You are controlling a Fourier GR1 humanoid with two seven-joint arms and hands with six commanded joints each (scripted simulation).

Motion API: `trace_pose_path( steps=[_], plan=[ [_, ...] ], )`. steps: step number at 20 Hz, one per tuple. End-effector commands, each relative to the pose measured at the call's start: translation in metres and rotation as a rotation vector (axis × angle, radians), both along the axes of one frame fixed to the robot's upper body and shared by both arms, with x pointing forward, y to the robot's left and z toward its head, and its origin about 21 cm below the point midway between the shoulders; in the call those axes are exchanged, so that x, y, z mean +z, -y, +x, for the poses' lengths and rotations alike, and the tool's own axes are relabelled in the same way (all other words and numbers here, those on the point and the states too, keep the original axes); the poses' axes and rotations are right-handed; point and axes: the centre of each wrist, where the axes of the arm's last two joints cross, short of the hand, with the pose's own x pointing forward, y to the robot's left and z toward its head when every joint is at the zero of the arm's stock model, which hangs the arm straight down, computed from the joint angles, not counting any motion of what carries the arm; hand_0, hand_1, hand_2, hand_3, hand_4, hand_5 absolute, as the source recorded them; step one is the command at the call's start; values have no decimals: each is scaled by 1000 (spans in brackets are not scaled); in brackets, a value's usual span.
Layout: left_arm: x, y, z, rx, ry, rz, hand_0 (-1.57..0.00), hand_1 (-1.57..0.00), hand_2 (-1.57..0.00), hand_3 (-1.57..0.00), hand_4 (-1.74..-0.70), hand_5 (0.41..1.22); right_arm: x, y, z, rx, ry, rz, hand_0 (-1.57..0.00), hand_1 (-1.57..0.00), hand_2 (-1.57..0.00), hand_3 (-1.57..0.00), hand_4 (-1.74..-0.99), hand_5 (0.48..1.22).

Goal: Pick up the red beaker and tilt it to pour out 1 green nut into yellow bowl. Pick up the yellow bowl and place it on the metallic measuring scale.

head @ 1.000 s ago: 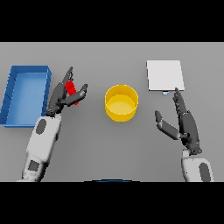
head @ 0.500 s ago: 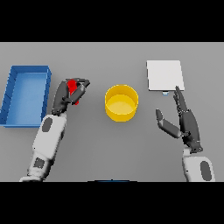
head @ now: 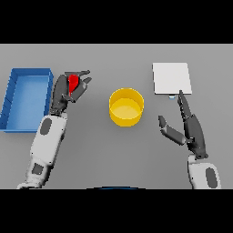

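The right hand [head: 191, 129] is held idle on the right side of the table, its fingers straight and holding nothing. Farther out, the yellow bowl [head: 126, 107] sits mid-table. The red beaker [head: 73, 82] is enclosed by the curled fingers of the left hand [head: 68, 91], beside the blue bin [head: 27, 98]; it should be carried over the bowl before being tilted gently. Farthest away, the metallic measuring scale [head: 171, 78] is seen.

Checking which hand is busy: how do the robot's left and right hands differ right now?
The left hand has its fingers curled round the red beaker, beside the blue bin; the right hand holds nothing, its fingers straight. The left hand sits left of the yellow bowl, the right hand right of it, just below the scale. Both are dark, on white and grey arms.
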Motion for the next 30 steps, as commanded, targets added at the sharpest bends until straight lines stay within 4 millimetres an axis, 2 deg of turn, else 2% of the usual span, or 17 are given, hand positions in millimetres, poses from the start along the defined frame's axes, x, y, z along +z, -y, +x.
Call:
trace_pose_path(
  steps=[1, 3, 5, 7, 11, 14, 17, 20, 22, 25, 28, 30],
  plan=[
    [7, 2, 1, -1, 9, 31, -1546, -1546, -1547, -1547, -1716, 1097, 0, -1, 1, -4, 2, -9, 1, 1, 1, 1, -1250, 672],
    [23, 5, 3, -42, 30, 132, -1555, -1555, -1556, -1555, -1725, 1107, 1, 0, -1, -17, 5, -16, 1, 1, 1, 1, -1249, 679],
    [37, 10, 7, -110, 30, 305, -1561, -1561, -1561, -1561, -1731, 1119, 4, 0, -3, -16, 11, -44, 1, 1, 1, 1, -1245, 688],
    [42, 15, 8, -157, 22, 404, -1563, -1563, -1563, -1563, -1733, 1119, 3, -5, -4, -13, 4, -41, 1, 1, 1, 1, -1243, 694],
    [49, 23, 10, -198, 28, 469, -1563, -1563, -1563, -1563, -1733, 1113, 7, -3, -6, -18, 1, -40, 1, 1, 1, 1, -1243, 710],
    [58, 34, 15, -237, 65, 695, -1567, -1567, -1567, -1567, -1737, 1112, 5, -1, -7, -19, -1, -48, 1, 1, 1, 1, -1254, 717],
    [65, 46, 22, -305, 141, 969, -1569, -1569, -1569, -1569, -1739, 1134, 5, -8, -6, -11, -4, -28, 1, 1, 1, 1, -1267, 720],
    [73, 64, 30, -352, 186, 1169, -1570, -1570, -1570, -1570, -1740, 1177, 7, -4, -8, -9, 3, -26, 1, 1, 1, 1, -1268, 722],
    [80, 69, 36, -413, 221, 1306, -1570, -1570, -1570, -1570, -1740, 1193, 4, -3, -8, -5, -3, -17, 1, 1, 1, 1, -1264, 717],
    [83, 83, 39, -495, 254, 1490, -1571, -1571, -1571, -1571, -1613, 1206, 5, -6, -4, -17, 1, -19, 1, 1, 1, 1, -1258, 697],
    [96, 97, 44, -562, 263, 1652, -1571, -1571, -1571, -1571, -1672, 1214, 3, -5, -6, -25, 6, -18, 1, 1, 1, 1, -1237, 671],
    [94, 108, 43, -613, 284, 1725, -1571, -1571, -1571, -1571, -1694, 1216, 0, -6, -5, -39, -10, -1, 1, 1, 1, 1, -1220, 657]
  ],
)
